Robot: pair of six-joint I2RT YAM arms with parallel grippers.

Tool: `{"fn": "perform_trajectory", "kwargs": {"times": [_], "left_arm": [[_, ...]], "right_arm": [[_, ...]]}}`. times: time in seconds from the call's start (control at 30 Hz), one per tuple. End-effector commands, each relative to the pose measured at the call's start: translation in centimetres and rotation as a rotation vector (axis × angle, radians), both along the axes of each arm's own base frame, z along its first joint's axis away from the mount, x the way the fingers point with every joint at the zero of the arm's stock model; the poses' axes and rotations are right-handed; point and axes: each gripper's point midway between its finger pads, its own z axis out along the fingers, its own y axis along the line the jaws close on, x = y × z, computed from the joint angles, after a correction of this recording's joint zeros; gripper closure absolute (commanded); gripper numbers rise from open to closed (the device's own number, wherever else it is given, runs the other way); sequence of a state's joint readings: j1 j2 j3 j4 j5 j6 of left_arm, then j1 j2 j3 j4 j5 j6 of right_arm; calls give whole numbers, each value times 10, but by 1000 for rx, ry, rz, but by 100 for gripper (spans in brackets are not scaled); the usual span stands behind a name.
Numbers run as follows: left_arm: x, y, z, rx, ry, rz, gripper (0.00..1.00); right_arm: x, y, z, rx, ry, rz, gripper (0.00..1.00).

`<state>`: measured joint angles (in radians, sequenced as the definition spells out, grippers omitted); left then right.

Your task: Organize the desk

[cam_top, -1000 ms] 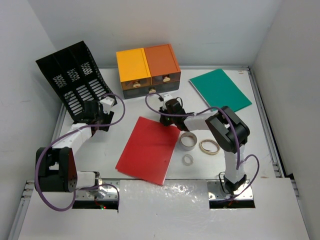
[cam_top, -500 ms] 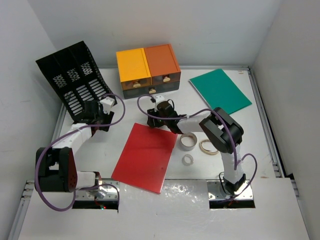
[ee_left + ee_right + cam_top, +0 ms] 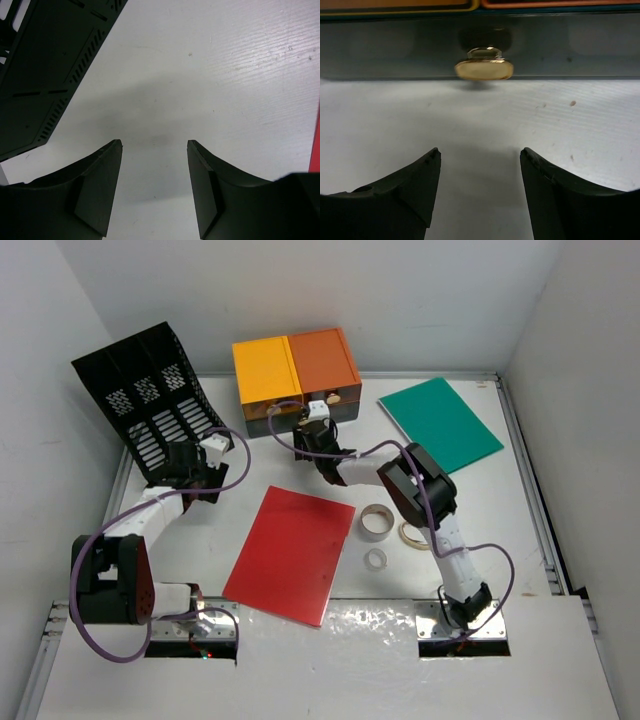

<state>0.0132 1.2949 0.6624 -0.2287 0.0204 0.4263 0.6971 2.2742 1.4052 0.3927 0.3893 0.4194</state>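
White desk [image 3: 480,125] below spread right fingers [image 3: 395,200]

Drawer unit [image 3: 560,45] ahead of right gripper [image 3: 480,152]: cropped by top edge, knob [image 3: 483,69] slightly blurred. Red folder [image 3: 317,150] right of left gripper [image 3: 154,145]: seemingly an edge sliver only.

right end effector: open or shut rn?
Open. Right wrist view: the right end effector has its fingers apart, only bare desk between; the gold drawer knob sits ahead, untouched.
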Motion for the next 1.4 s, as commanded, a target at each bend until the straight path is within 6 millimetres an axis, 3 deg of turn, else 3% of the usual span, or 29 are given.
{"fn": "perform_trajectory", "kwargs": {"times": [0.0, 0.2, 0.4, 0.57, 0.73, 1.07, 1.2, 1.37], "left_arm": [[15, 1, 23, -3, -81, -7, 47], [16, 1, 18, -3, -67, -12, 46], [16, 2, 15, 3, -55, -7, 47], [16, 1, 13, 0, -47, -9, 47], [15, 2, 12, 0, -41, -7, 47], [15, 3, 9, 5, -28, 1, 46], [15, 3, 8, 6, -24, 1, 46], [14, 3, 6, 8, -16, 0, 46]], "right_arm": [[32, -5, 23, 20, -96, -90, 37], [53, 9, 39, 31, -189, -27, 40], [61, 20, 46, 47, -226, 6, 41], [69, 15, 52, 46, -253, -21, 41], [77, 16, 56, 42, -288, -32, 49], [85, 6, 45, 21, -294, -82, 54], [83, 0, 45, 15, -296, -93, 65], [77, -2, 48, 15, -301, -79, 91]]}}
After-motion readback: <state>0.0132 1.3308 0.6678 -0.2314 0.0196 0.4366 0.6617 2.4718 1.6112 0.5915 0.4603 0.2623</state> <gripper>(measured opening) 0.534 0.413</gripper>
